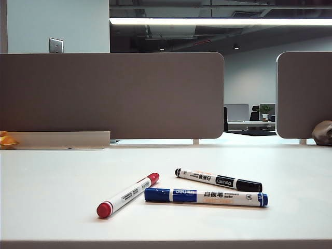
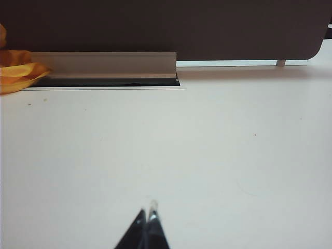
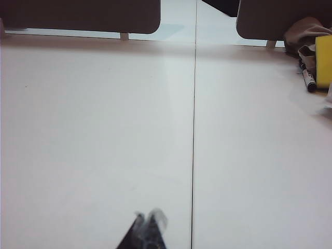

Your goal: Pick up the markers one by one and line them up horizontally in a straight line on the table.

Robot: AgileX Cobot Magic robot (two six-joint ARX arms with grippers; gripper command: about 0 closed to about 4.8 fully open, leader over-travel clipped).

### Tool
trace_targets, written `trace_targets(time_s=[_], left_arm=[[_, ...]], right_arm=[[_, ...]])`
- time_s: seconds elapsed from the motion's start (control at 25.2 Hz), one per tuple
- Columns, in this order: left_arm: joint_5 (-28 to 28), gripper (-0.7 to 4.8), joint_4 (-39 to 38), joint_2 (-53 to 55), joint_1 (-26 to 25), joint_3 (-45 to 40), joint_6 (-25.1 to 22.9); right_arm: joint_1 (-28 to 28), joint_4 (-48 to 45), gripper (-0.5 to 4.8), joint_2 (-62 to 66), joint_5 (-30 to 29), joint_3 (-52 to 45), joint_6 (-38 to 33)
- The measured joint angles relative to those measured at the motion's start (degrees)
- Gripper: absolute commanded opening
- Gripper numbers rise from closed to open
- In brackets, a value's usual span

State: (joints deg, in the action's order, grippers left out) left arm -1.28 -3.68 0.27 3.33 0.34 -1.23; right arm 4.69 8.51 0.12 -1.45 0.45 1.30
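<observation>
We see three markers loose near the table's [image 1: 52,171] front edge: red marker [image 1: 127,195] angled on the left; blue marker [image 1: 206,197] just right of it; black marker [image 1: 218,179] just behind the blue; left gripper [image 2: 147,220] and right gripper [image 3: 148,223] both closed, empty, over bare tabletop.

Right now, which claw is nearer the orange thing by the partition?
Left, probably. The left claw, shut, hangs over the table with the orange thing ahead in its wrist view. The right claw, shut, faces the table's other side; its view shows no orange thing.
</observation>
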Motion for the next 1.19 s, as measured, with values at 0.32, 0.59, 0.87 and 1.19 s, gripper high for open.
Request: trace_targets(time_s=[0.32,0.59,0.87,1.19], left_arm=[[0.0,-0.05,0.0,0.0,0.0,0.0,0.0],[0.0,-0.05,0.0,0.0,0.0,0.0,0.0],[-0.02,-0.05,0.0,0.0,0.0,0.0,0.0],[-0.17,-0.05,0.02,0.0,0.0,0.02,2.97]], right_arm=[[0.0,0.0,-0.05,0.0,0.0,0.0,0.0],[0.0,0.0,-0.05,0.0,0.0,0.0,0.0],[0.0,-0.02,-0.05,0.0,-0.02,0.0,0.0],[0.02,-0.24,-0.04,0.0,-0.07,0.0,-7.74]])
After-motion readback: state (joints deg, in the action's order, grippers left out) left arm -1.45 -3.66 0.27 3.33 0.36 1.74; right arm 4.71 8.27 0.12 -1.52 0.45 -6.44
